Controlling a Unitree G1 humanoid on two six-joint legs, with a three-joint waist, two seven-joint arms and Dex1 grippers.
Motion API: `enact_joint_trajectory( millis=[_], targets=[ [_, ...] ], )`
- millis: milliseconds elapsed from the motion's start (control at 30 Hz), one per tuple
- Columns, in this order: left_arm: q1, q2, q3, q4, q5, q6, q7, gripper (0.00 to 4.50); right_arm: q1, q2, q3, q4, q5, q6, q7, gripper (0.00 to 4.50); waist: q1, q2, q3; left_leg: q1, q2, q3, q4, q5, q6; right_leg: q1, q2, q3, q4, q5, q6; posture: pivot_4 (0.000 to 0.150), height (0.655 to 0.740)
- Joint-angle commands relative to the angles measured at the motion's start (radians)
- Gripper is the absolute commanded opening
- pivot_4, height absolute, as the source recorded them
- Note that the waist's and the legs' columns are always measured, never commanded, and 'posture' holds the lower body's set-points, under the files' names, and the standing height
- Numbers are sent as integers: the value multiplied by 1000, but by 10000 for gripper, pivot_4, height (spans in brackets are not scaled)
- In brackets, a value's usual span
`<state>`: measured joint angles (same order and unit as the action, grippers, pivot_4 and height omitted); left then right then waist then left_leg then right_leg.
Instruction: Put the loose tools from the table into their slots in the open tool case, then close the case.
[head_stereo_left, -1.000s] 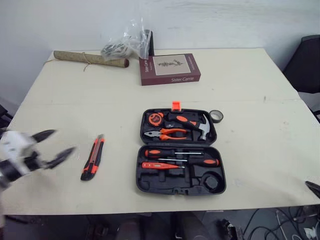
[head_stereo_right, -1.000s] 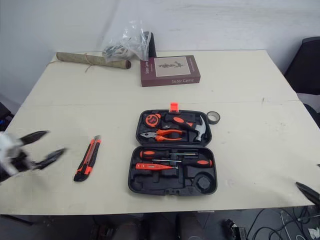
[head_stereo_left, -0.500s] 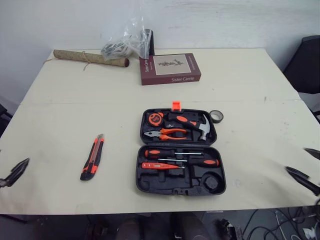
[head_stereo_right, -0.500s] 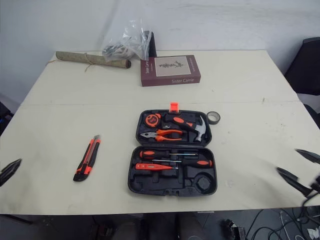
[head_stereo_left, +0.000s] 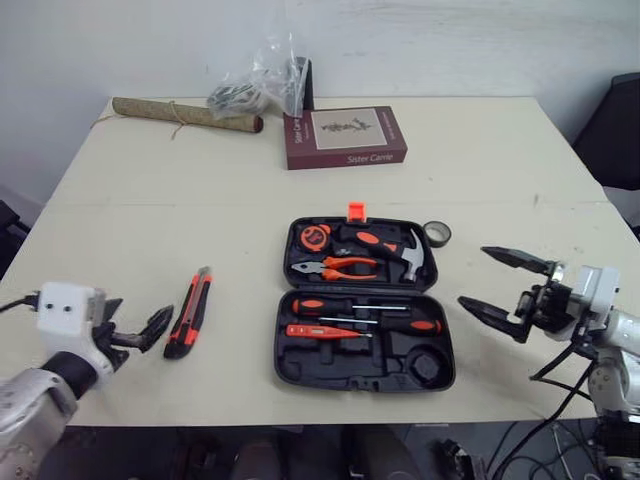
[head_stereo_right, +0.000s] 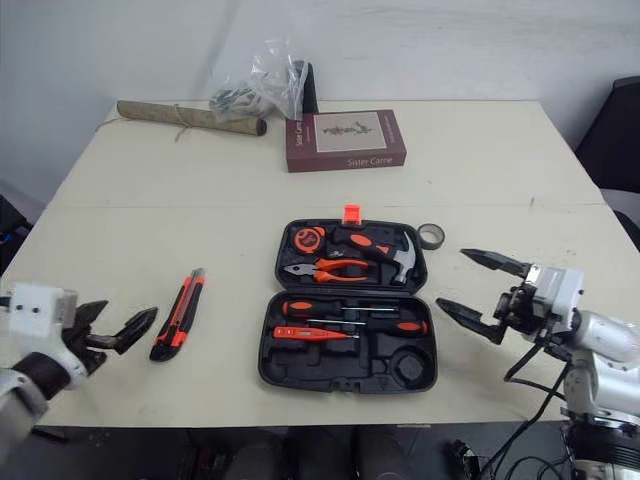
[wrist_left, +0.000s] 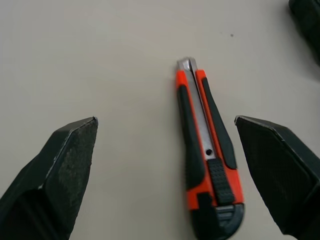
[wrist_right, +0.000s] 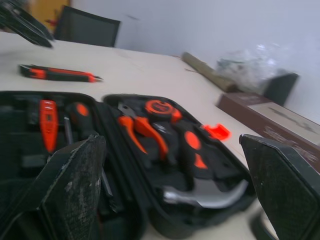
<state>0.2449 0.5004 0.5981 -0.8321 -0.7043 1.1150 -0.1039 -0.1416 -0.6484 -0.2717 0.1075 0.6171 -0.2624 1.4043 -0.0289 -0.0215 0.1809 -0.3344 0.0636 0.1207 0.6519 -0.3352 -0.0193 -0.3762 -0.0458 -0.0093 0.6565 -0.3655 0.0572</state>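
overhead, an open tool case (head_stereo_left: 365, 305) lies at the centre of the frame on a pale table (head_stereo_left: 130, 210), both halves flat and the orange latch (head_stereo_left: 354, 211) on its upper edge. the upper half holds a tape measure (head_stereo_left: 314, 236), pliers (head_stereo_left: 335, 267) and a hammer (head_stereo_left: 395, 250); the lower half holds two screwdrivers (head_stereo_left: 345, 305) and a tester (head_stereo_left: 320, 331), with bare moulded slots beneath them. a knife (head_stereo_left: 189, 312), orange and black, lies loose on the table left of centre, well apart from the case, its blade end toward the top of the frame. a tape roll (head_stereo_left: 436, 233) sits just beside the case's upper right corner. the left gripper (wrist_left: 165, 120) is at the lower left of the frame, fingers spread wide and holding nothing, just left of the knife's lower end and not touching it. the right gripper (head_stereo_left: 474, 275) is at the right of the frame, fingers likewise apart and empty, pointing at the case's right edge from near by. at the top of the frame lie a book (head_stereo_left: 345, 137), a plastic bag (head_stereo_left: 262, 80) and a tied paper roll (head_stereo_left: 185, 114).
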Motion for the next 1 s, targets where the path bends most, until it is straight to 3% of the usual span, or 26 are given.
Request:
enact_joint_trajectory(
  millis=[33, 300, 700, 833, 933, 967, 1000],
  targets=[
    [-24, -67, -77, -78, 27, 87, 127, 44717, -8, 6, 7, -56, 49, 3, 52, 45000, 2, 0, 0, 0, 0, 0, 0, 0, 0, 0, 0, 0, 0, 0, 0, 1500, 7400],
    [-79, -100, -197, -56, 128, 230, 222, 44717, -7, 9, 26, -55, 46, 3, 87, 45000, 1, 0, 0, 0, 0, 0, 1, 1, -1, 0, 2, 0, 0, 0, 0, 1500, 7400],
    [-170, -50, -263, 62, 212, 302, 162, 44717, 36, 33, 31, -110, 81, 18, 102, 45000, 7, 2, -1, 1, 0, 0, 2, 2, -1, 1, 1, 1, 1, 0, 0, 1500, 7400],
    [-166, -19, -284, 116, 231, 290, 126, 32872, 85, 49, 32, -140, 95, 11, 128, 45000, 8, 7, -4, 1, 0, -1, 2, 2, -1, 2, 1, 1, 1, 0, 0, 1500, 7400],
    [-175, -14, -284, 131, 236, 274, 107, 18815, 113, 53, 27, -146, 95, -1, 144, 45000, 4, 11, -7, 2, 0, -1, 1, 2, -1, 2, 1, 1, 1, 0, 0, 1500, 7400],
    [-179, -7, -281, 134, 241, 259, 99, 16010, 119, 51, 24, -143, 91, -6, 144, 45000, 3, 11, -7, 2, 0, -1, 0, 2, -1, 2, 1, 1, 1, 0, 0, 1500, 7400],
    [-181, 2, -278, 133, 244, 215, 80, 15981, 125, 49, 17, -138, 87, -13, 143, 45000, 3, 12, -7, 2, 0, -1, -1, 2, -2, 2, 1, 1, 1, 0, 0, 1500, 7400]
  ],
)
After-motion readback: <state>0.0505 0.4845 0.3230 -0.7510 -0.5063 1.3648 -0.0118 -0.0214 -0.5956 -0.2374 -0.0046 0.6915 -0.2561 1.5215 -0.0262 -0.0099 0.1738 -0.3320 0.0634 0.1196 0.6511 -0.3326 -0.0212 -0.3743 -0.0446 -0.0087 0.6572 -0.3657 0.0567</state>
